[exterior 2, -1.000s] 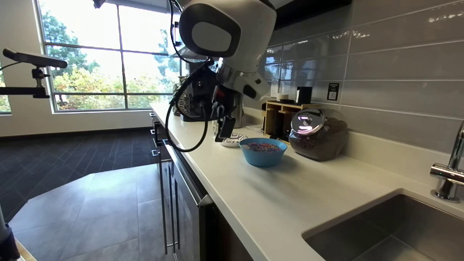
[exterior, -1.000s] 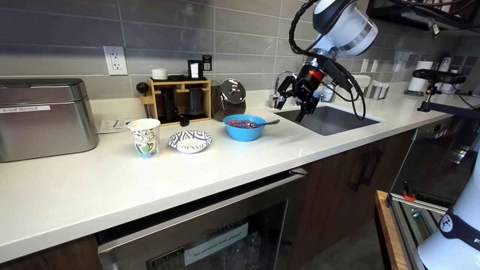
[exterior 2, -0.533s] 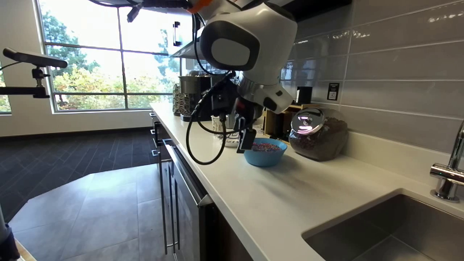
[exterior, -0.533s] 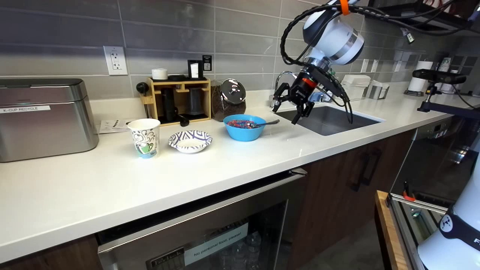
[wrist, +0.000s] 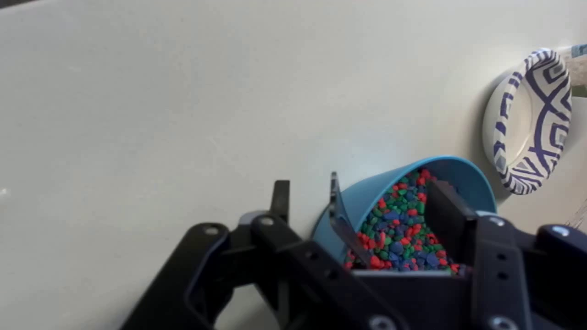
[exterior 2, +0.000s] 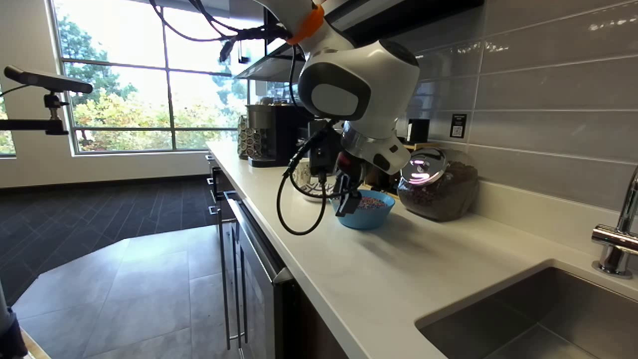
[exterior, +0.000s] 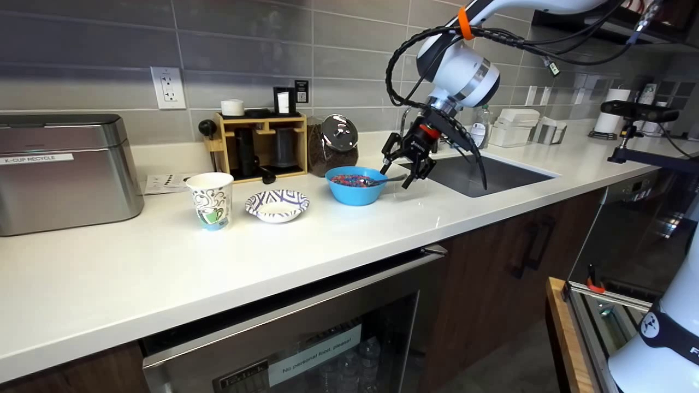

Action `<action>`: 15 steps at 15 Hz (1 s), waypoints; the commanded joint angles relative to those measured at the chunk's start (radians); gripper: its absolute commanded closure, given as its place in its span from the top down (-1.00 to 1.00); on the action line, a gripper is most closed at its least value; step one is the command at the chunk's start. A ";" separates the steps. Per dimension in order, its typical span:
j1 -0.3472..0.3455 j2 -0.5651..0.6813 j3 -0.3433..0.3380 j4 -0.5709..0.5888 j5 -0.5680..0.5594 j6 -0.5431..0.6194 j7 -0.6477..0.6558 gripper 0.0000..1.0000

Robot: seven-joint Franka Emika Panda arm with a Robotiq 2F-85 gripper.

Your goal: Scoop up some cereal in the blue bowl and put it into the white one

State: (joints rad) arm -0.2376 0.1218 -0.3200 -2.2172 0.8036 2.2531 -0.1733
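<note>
The blue bowl stands on the counter, holding red, green and blue cereal bits. A spoon leans in it, handle over the rim; its scoop end is hidden in the wrist view. My gripper is at the handle's outer end, tilted. In the wrist view my fingers are spread either side of the handle, with gaps on both sides, so the gripper is open. One finger overlaps the bowl's inside from that angle. The white one, patterned dark blue, sits beside the blue bowl with nothing in it.
A patterned paper cup stands beyond the white bowl. Behind the bowls are a glass jar and a wooden organizer. A sink lies under the arm, with a faucet at its back.
My gripper has come down and across from over the sink to the spoon handle. The fingers have drawn somewhat closer together. Bowls and spoon have not moved.
</note>
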 commanded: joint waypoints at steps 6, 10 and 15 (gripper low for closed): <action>-0.043 0.061 0.038 0.064 0.009 0.002 -0.004 -0.56; -0.051 0.055 0.037 0.063 -0.008 -0.019 0.005 -0.51; -0.064 0.050 0.033 0.063 -0.025 -0.071 0.009 -0.32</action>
State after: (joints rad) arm -0.2774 0.1658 -0.2971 -2.1693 0.7977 2.2371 -0.1733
